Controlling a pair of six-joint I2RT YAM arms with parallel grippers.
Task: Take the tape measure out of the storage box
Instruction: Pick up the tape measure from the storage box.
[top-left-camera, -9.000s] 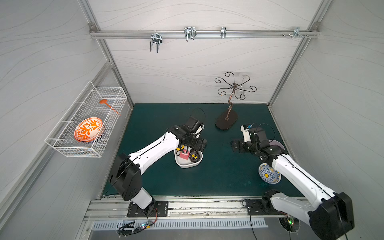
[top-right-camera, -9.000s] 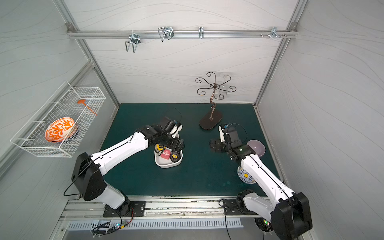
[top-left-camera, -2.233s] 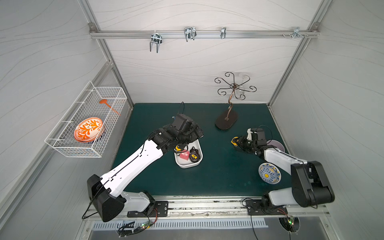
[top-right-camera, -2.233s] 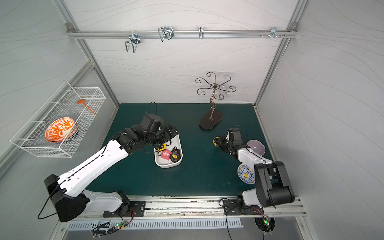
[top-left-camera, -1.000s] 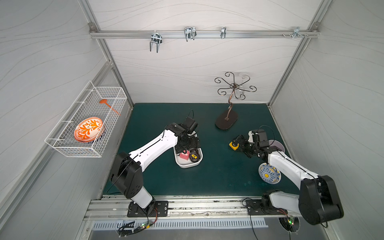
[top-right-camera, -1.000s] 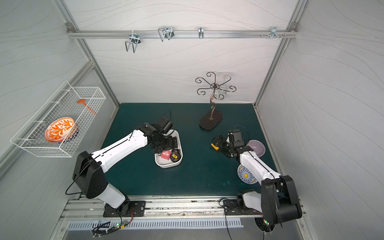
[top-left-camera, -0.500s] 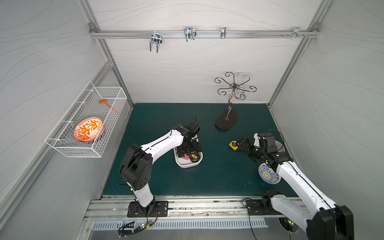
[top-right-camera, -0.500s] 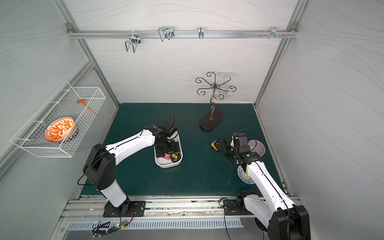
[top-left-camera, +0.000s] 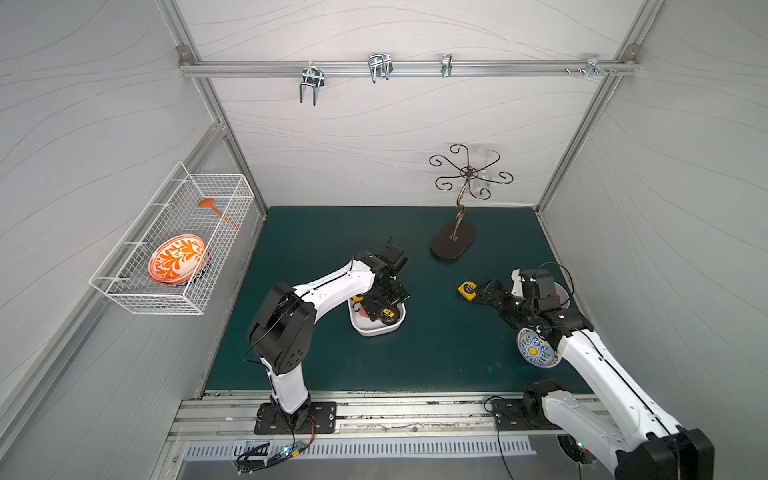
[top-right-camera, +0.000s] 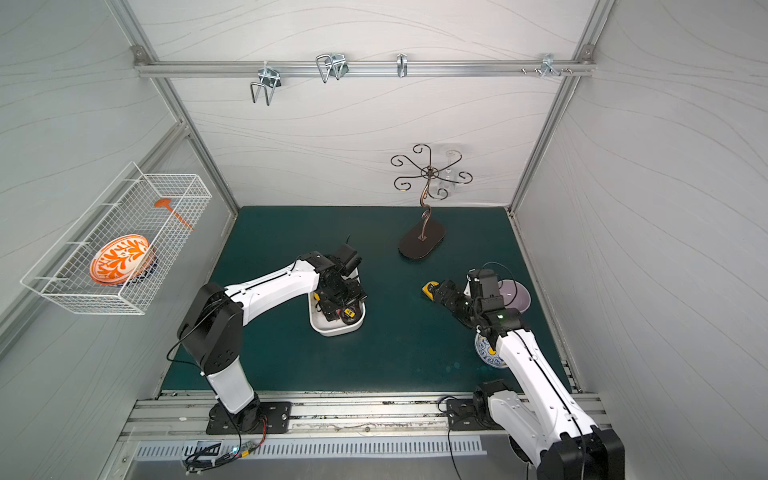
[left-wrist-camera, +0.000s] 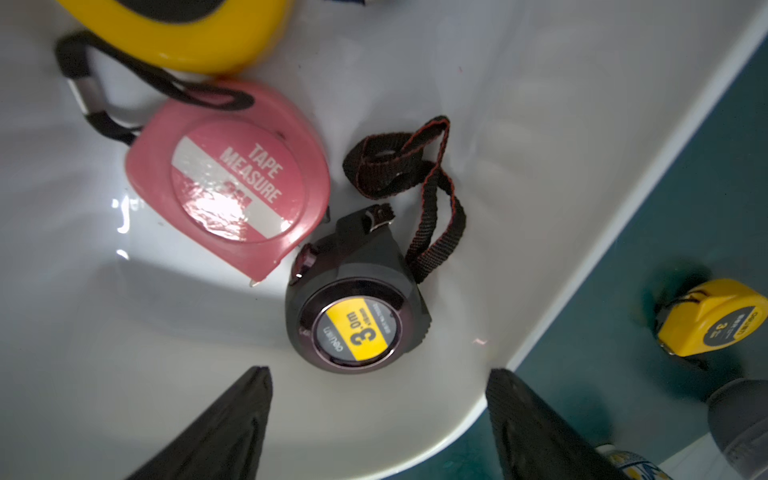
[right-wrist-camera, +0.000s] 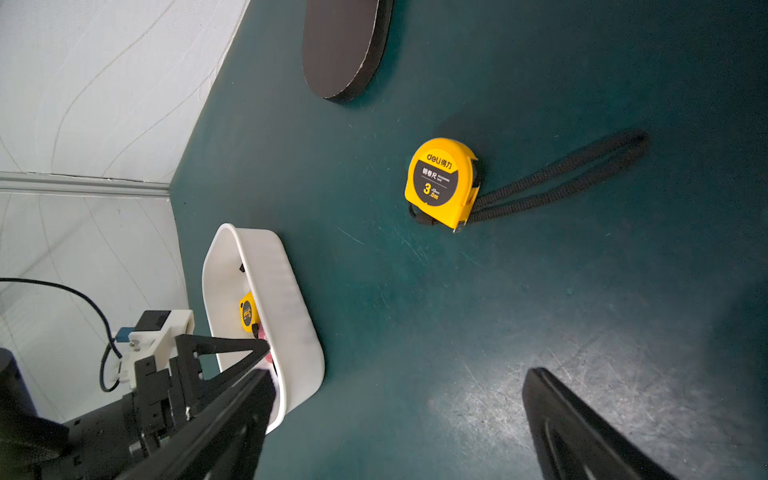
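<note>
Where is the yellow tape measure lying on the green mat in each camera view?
Top view: yellow tape measure on the mat, right of the storage box.
Top view: same spot, right of the box.
Left wrist: on the mat, beyond the box's rim.
Right wrist: on the mat, apart from the box.
Shared landmark: the white storage box.

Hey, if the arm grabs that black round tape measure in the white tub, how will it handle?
The black tape measure has a hard, compact case: probably rigid and dense. Its round body might pivot when pinched. Its limp woven strap would likely dangle.
</note>
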